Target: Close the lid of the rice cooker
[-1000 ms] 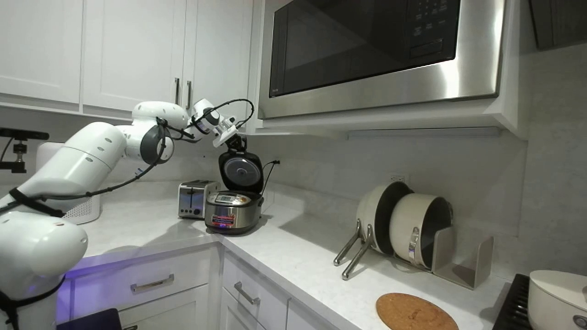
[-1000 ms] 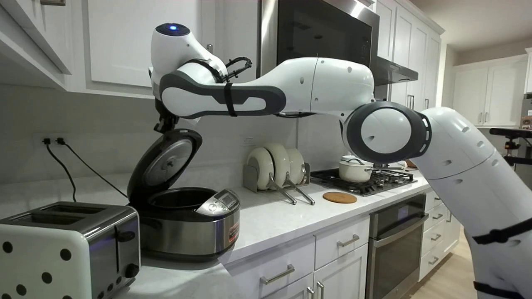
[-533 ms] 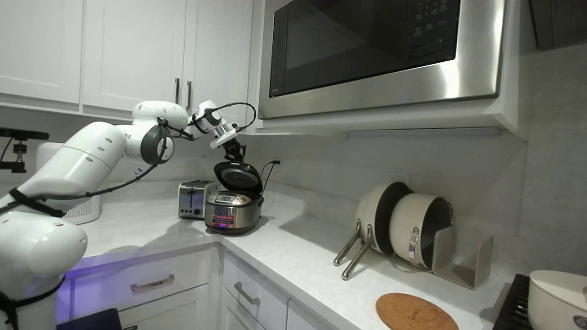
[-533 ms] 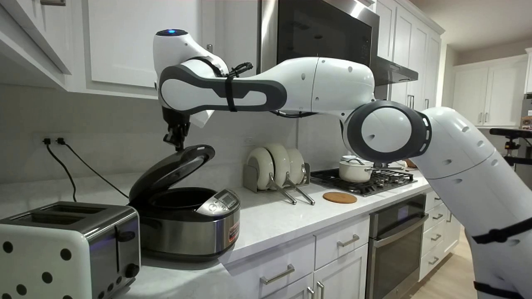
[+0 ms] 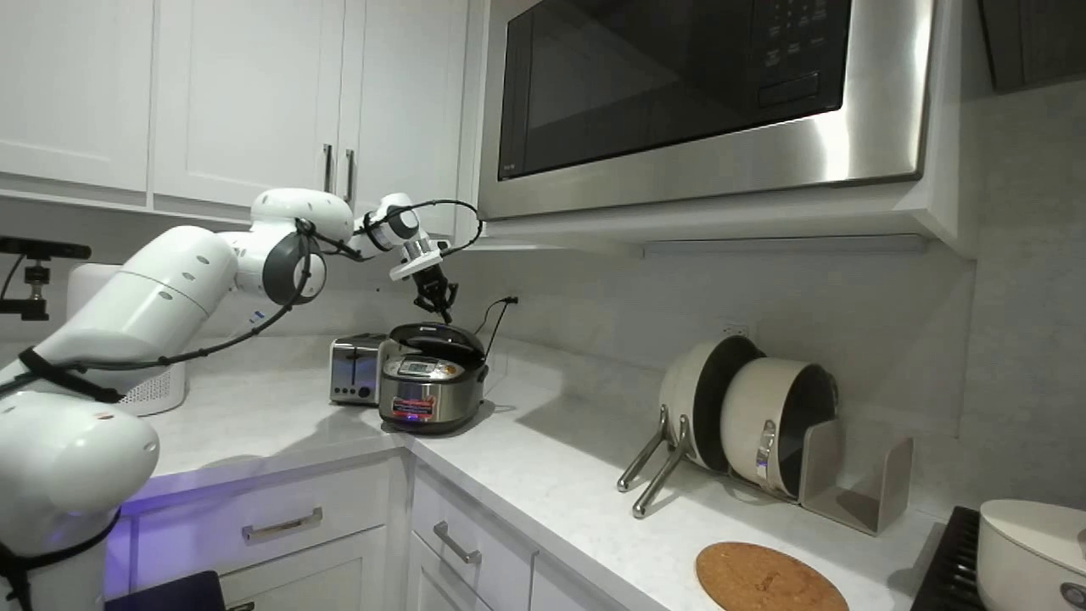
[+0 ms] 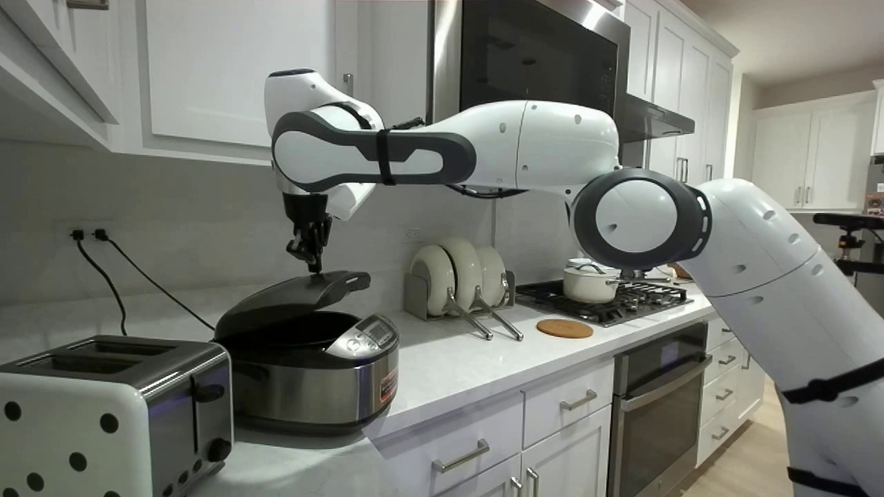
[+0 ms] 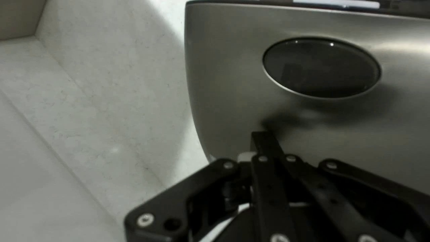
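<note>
The rice cooker (image 6: pixel 311 393), silver and black, stands in the counter corner in both exterior views, and it also shows here (image 5: pixel 451 403). Its dark lid (image 6: pixel 283 301) is partly open, hinged at the back, with a gap at the front above the bowl. The lid (image 5: pixel 441 341) tilts up at a low angle. My gripper (image 6: pixel 316 268) points down with its fingertips at the lid's top, seemingly touching it. In the wrist view the fingers (image 7: pixel 265 137) are together with nothing between them, against the lid's grey top (image 7: pixel 221 84) with its dark oval window. The inner bowl is mostly hidden.
A toaster (image 6: pixel 186 407) stands close beside the cooker. Power cords (image 6: pixel 155 281) run to the wall behind. Pans in a rack (image 5: pixel 768 424), a round cork mat (image 5: pixel 768 577) and a stove with a pot (image 6: pixel 590 284) are farther along. Cabinets and a microwave (image 5: pixel 679 76) hang above.
The lid has swung down from nearly upright to a low tilt. My gripper has moved down and forward with it, fingertips staying at the lid's top. The cooker body has not moved.
</note>
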You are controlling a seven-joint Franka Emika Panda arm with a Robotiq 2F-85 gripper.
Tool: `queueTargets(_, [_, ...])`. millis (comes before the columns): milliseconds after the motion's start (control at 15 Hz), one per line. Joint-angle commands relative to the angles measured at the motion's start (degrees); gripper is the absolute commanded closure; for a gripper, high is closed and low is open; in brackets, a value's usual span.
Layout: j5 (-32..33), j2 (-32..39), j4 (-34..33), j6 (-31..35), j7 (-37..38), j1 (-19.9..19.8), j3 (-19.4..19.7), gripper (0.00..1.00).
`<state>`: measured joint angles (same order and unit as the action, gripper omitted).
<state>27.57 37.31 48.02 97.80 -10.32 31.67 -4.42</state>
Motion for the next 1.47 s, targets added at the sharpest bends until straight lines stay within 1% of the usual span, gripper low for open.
queueTargets(0, [-3.71, -1.19, 4.15, -1.99, -0.95, -2.2, -1.12, 1.0])
queueTargets(400, [-8.95, -2.03, 8.74, -1.24, -0.75, -4.62, -2.07, 1.0])
queueTargets(867, [-11.79, -2.66, 9.63, -0.84, -0.65, -5.68, -2.34, 1.0])
queueTargets(1400, [-14.64, -5.26, 15.56, 1.1, -0.1, -7.01, -2.19, 1.0])
